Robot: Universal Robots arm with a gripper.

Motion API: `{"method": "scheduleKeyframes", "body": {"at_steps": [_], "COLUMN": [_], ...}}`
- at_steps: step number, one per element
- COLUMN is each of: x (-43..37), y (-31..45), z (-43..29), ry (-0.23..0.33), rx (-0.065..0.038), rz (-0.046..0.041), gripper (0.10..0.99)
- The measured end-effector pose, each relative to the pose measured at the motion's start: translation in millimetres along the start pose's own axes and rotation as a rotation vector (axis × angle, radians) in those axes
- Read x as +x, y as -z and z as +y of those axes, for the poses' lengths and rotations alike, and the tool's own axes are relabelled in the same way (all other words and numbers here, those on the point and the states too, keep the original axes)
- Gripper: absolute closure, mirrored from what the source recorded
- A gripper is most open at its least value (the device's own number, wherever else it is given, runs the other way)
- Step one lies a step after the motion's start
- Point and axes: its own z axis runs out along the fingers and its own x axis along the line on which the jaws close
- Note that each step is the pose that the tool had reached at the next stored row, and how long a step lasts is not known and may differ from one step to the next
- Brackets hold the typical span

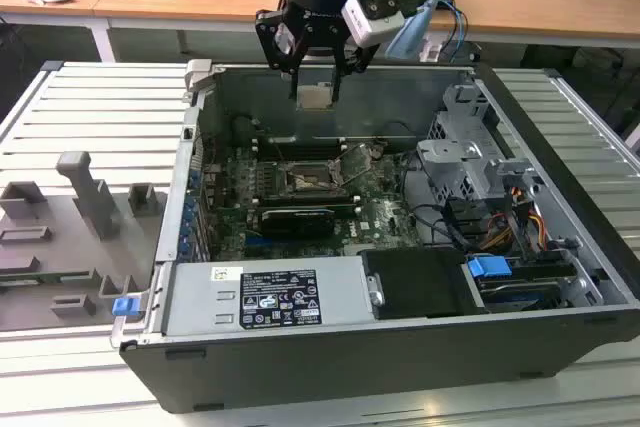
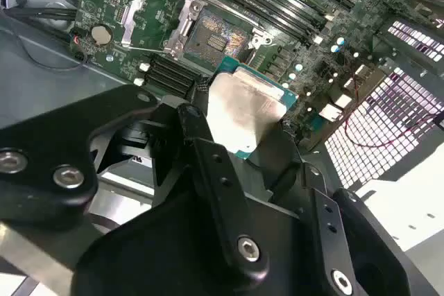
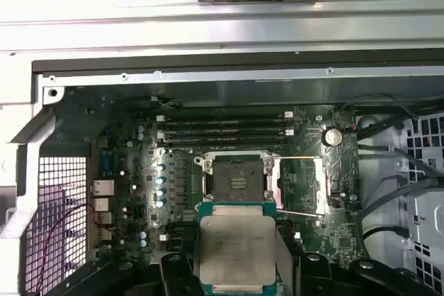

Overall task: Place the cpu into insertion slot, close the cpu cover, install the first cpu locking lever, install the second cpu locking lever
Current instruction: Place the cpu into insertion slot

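Hanging in the upper middle of the exterior view, the gripper has its 2 fingers clamped on opposite edges of the cpu. Farther down, in the middle of that view, the insertion slot lies open and empty on the green board, well apart from the chip. Just beyond the slot, toward the exterior view's right, the cpu cover stands tilted up on its hinge. Doing this placement well calls, I judge, for holding the chip level and square to the socket rim. Its corner marking seems too small to read here.
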Motion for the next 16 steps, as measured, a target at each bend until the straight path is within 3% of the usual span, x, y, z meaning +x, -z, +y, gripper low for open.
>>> {"method": "scheduleKeyframes", "body": {"at_steps": [4, 16], "x": [0.0, 0.0], "y": [-0.9, -2.5], "z": [-0.1, -0.9], "ry": [-0.059, -0.091], "rx": [-0.001, -0.002], "rz": [-0.0052, -0.0081], "gripper": [0.557, 0.557]}}
